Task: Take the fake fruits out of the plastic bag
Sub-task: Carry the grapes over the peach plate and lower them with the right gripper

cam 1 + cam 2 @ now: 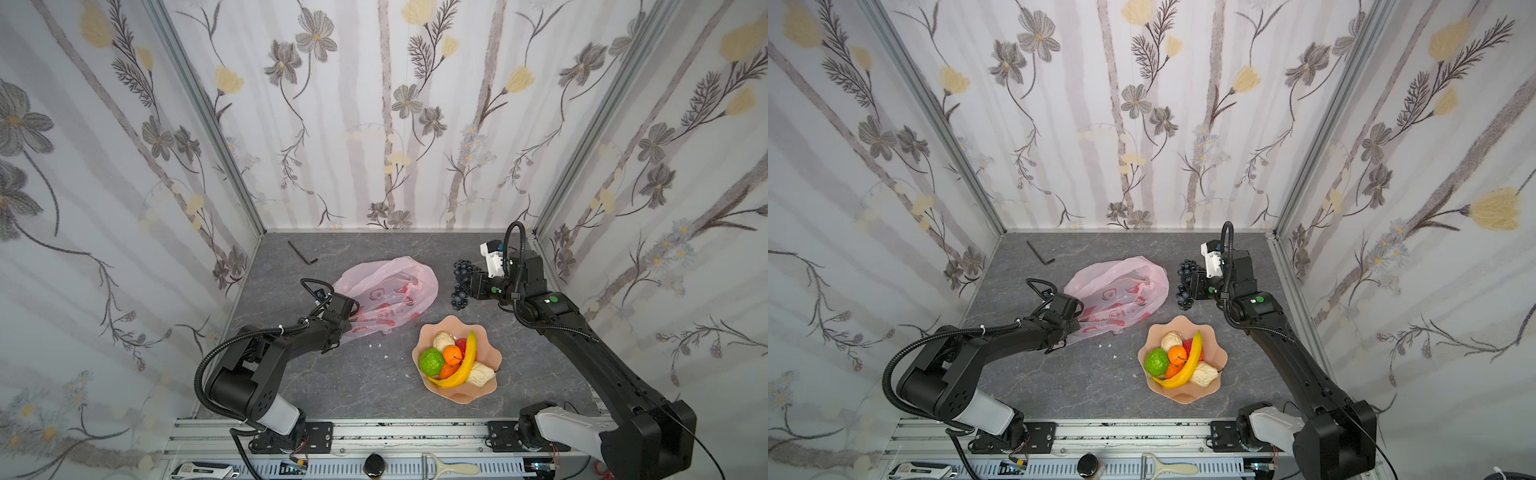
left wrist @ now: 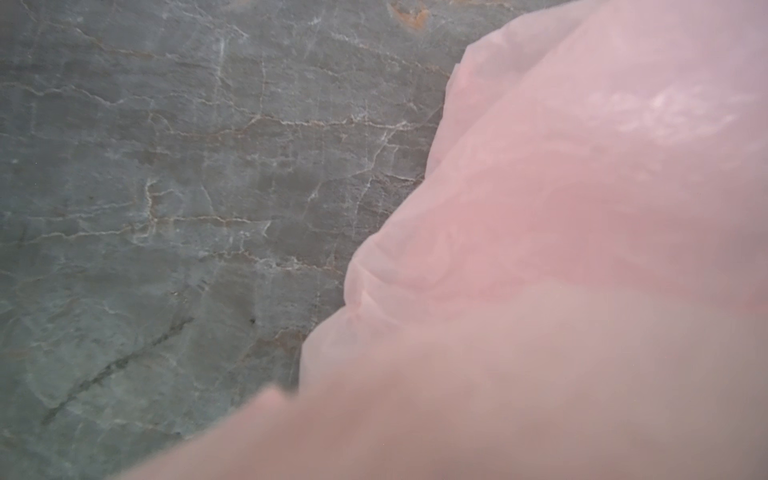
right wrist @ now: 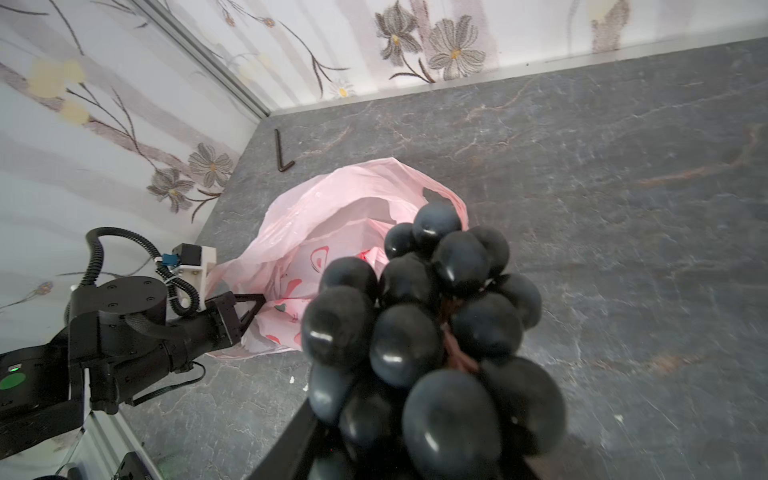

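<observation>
The plastic bag [image 1: 386, 291] [image 1: 1117, 286] lies crumpled mid-table, pale pink with red prints, its mouth gaping toward the right. My left gripper [image 1: 349, 322] [image 3: 253, 305] is shut on the bag's near left edge; in the left wrist view the bag [image 2: 582, 208] hides the jaws. My right gripper [image 1: 471, 284] is shut on the dark purple grape bunch [image 1: 460, 282] [image 3: 428, 332], held above the table just right of the bag. The other fake fruits lie in the peach dish [image 1: 457, 399]: banana [image 1: 461, 365], green ball [image 1: 431, 361], orange [image 1: 452, 354], red piece [image 1: 461, 345] and beige lumps [image 1: 480, 374].
A black hex key [image 1: 301, 253] lies near the back left corner. Small white crumbs [image 1: 376, 345] dot the table in front of the bag. Flowered walls close in the left, back and right sides. A metal rail [image 1: 415, 432] runs along the front edge.
</observation>
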Robot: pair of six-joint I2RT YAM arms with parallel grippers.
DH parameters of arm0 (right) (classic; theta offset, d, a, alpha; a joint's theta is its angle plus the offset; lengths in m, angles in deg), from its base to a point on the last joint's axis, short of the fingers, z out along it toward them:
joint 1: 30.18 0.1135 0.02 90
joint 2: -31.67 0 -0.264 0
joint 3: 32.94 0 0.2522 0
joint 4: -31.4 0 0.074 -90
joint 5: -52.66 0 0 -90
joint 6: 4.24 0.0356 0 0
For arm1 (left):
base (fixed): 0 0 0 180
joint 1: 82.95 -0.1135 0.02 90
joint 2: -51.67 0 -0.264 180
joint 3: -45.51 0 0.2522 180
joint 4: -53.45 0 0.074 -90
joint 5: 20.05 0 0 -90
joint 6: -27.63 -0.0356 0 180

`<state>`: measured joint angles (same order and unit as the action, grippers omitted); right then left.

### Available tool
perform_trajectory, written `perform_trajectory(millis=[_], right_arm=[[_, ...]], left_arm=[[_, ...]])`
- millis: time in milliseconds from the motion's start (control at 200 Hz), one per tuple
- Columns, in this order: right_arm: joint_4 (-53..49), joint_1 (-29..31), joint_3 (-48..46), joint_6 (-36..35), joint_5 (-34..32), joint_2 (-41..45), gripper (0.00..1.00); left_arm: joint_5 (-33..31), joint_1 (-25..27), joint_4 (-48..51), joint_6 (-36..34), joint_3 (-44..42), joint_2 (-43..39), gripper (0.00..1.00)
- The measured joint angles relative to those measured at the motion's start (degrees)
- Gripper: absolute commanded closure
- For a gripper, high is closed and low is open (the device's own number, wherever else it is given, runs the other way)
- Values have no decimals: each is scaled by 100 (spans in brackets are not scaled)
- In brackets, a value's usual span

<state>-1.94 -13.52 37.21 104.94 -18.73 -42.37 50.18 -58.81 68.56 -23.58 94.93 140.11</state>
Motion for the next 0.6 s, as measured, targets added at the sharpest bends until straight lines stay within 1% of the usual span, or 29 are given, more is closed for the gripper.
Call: perform_trajectory(millis=[90,190,320,405,600], right_arm=[[-304,-136,-153,4,-247,378,56],[-614,-310,-354,28,-706,800,56],[-918,-538,-562,133,-1003,1156,56],[-1095,-570,-708,181,-1154,1335,56],[-1314,-575,-1027,295,-1167,1659,56]], left_arm=[[17,0,-2,-7,-20,-24,100],[57,0,-7,-31,-42,-55,100],[118,0,-4,-52,-66,-103,100],[160,0,-7,-87,-70,-125,100],[219,0,-9,-87,-70,-127,100]])
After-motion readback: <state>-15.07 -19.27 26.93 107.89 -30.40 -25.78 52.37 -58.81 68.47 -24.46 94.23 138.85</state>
